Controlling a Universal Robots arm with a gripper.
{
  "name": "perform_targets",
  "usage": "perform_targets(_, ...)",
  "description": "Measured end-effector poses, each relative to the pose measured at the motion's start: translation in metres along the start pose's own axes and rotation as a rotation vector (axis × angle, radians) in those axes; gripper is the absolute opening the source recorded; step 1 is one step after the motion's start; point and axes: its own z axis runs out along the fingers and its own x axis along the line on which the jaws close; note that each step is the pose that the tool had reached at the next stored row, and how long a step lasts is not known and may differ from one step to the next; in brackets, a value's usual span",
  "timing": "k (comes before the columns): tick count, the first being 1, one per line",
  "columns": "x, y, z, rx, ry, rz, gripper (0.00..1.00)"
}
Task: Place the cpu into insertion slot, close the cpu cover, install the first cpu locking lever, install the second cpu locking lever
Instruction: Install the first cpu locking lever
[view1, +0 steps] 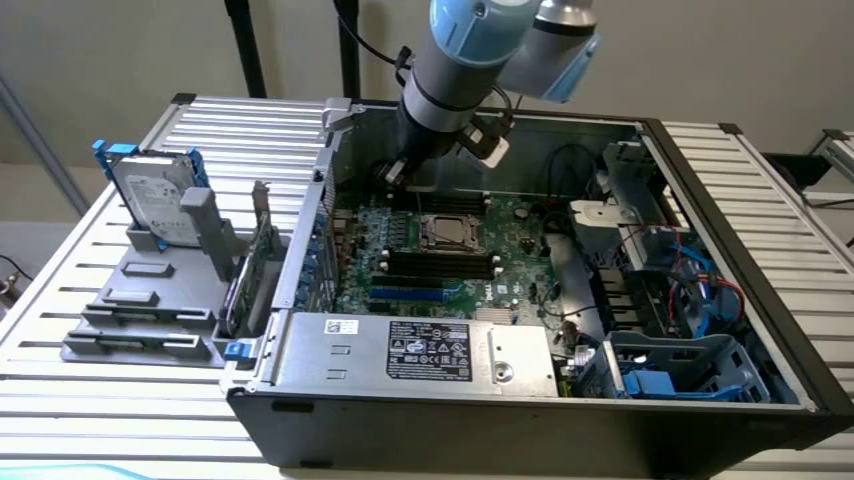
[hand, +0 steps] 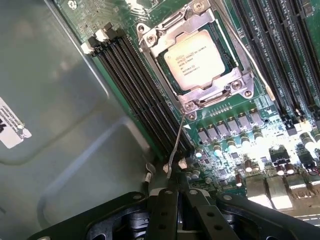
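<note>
Slatted metal table (view1: 80, 400) and on it the big open computer case (view1: 534, 430), filling the middle of the exterior view. The arm (view1: 447, 80) drops in from the top centre of the frame, and its lower end is inside the open case, in front of the rear wall. A silver power supply (view1: 400, 350) sits at lower centre, with the green board (view1: 514, 272) just above it. A blue drive cage (view1: 681, 365) is at lower right, tangled with cables. At the exterior view's left, outside the case, a hard drive (view1: 144, 195) stands upright in a grey holder.

On to the wrist view. Long black memory slots (hand: 145, 100) run beside the insertion slot (hand: 212, 22). The cpu cover (hand: 220, 85) lies flat over it, framing the cpu (hand: 192, 60), which is seated inside with its silver top showing. One locking lever (hand: 177, 142) sticks out from the socket corner towards the gripper (hand: 176, 194), whose fingers are pressed together. The wire's free end is right at the fingertips, though contact is hard to make out. The second lever (hand: 250, 60) runs along the far side of the socket. A white label (hand: 10, 125) on the case wall is cut off at the edge.
</note>
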Motion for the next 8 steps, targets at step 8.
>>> perform_targets(8,0.010,0.0173,-0.0020,-0.0045,0.0068,0.007,0.11)
